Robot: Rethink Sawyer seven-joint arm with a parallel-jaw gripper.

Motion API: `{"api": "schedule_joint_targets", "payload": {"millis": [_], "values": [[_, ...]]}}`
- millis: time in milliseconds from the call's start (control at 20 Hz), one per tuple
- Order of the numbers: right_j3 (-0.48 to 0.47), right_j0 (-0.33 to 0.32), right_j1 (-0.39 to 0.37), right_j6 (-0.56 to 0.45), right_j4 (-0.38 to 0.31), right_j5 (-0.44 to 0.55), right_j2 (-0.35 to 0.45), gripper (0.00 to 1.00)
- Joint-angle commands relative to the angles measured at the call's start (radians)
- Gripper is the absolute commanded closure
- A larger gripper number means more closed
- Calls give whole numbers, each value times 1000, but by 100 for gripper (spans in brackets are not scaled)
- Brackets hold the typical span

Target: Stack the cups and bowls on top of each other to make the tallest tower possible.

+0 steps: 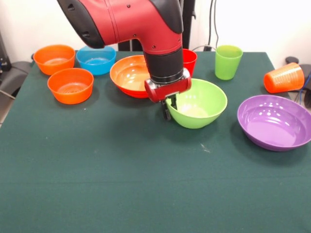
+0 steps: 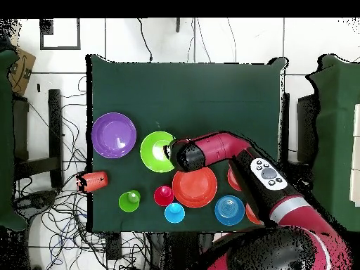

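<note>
My gripper [image 1: 170, 108] reaches down at the near-left rim of the large lime green bowl [image 1: 199, 103], one finger inside and one outside, shut on the rim. From overhead the gripper [image 2: 171, 150] sits at that bowl's [image 2: 153, 152] edge. Behind it lies the orange-red bowl [image 1: 127, 74]. Two small orange bowls [image 1: 54, 58] [image 1: 71, 85] and a blue bowl [image 1: 96, 59] sit at the far left. The purple bowl [image 1: 274, 121] is on the right. A red cup [image 1: 189, 60] and a green cup [image 1: 228, 61] stand upright; the orange cup [image 1: 284, 77] lies on its side. The light blue cup [image 2: 174, 212] shows only overhead. No tower shows; every piece sits alone.
The green cloth table [image 1: 121, 184] has open room along its near half. The orange cup [image 2: 93, 181] lies at the table's edge, over cables on the floor [image 2: 56, 211]. My arm [image 2: 232, 151] covers part of the small orange bowls from overhead.
</note>
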Motion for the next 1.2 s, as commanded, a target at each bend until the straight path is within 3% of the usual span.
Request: {"api": "schedule_joint_targets", "payload": {"millis": [50, 1200], "values": [[-132, -17, 58, -385, -173, 76, 20, 100], [-163, -116, 63, -545, -173, 175, 93, 100]]}}
